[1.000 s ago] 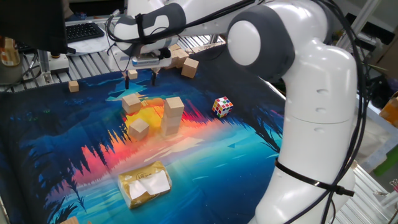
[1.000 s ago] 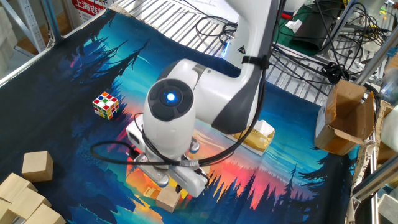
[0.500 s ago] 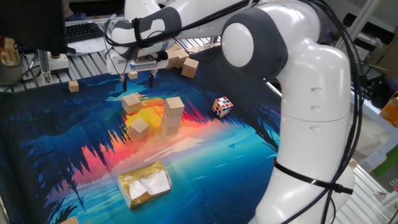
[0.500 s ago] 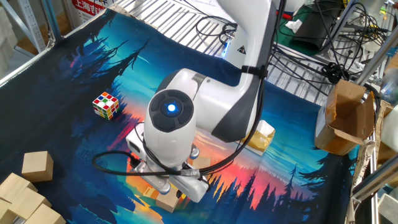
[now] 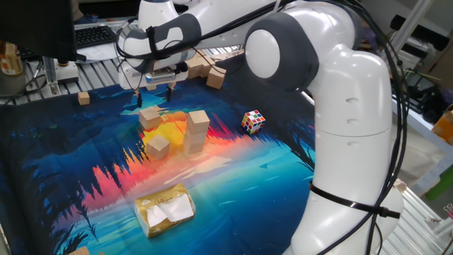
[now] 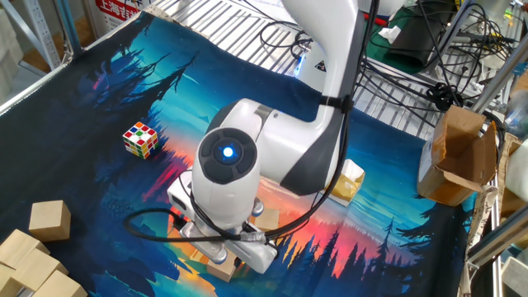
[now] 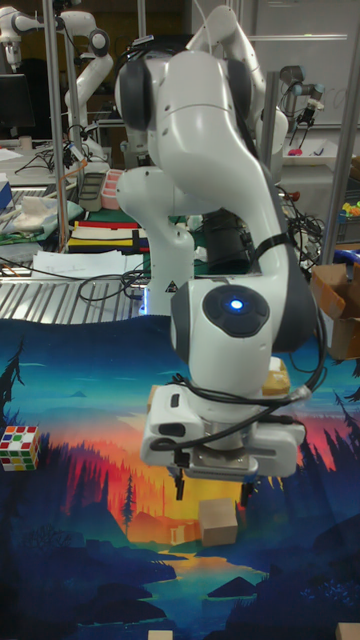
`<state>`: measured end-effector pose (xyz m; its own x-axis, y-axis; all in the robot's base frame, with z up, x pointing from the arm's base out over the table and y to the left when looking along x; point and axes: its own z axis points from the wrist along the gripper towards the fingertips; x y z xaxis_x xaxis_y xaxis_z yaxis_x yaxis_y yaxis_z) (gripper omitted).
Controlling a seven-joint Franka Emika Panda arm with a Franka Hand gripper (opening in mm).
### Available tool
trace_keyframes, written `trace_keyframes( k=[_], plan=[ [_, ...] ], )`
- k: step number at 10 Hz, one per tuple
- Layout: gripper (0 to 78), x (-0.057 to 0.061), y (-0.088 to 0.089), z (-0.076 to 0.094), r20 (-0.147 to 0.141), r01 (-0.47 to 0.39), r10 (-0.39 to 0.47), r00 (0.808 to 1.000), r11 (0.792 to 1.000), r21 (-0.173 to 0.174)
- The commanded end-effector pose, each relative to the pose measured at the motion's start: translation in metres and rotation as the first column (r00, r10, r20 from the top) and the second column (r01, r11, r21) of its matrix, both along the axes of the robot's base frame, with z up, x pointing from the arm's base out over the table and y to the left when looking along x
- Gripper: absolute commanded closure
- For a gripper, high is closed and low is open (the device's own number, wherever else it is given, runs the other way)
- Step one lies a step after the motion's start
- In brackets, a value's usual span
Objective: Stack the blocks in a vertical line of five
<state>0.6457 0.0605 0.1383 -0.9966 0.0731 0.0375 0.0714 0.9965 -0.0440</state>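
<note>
Near the middle of the table [image 5: 297, 166], a three-high stack of blocks [image 5: 196, 132] stands with two loose blocks beside it [image 5: 149, 117] [image 5: 158, 146]. The hand [image 5: 152, 89] hangs above the far loose block, fingers spread wide and empty. More blocks [image 5: 216, 76] lie at the table's far edge.

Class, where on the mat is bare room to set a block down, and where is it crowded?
Free: the mat between the puzzle cube and the yellow packet. Crowded: around the three-block stack, loose blocks beside it, open pincer above.
</note>
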Motion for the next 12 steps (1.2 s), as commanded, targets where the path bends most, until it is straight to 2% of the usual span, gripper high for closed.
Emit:
trace_keyframes(
  k=[1,4,12],
  plan=[
    [0.1,0.003,0.002,-0.005,0.007,-0.019,0.019,1.0,1.0,0.0],
    [0.1,0.005,0.003,-0.011,0.011,-0.031,0.031,0.999,1.0,0.0],
    [0.1,0.0,0.006,-0.029,0.019,-0.055,0.055,0.998,0.998,-0.003]
  ],
)
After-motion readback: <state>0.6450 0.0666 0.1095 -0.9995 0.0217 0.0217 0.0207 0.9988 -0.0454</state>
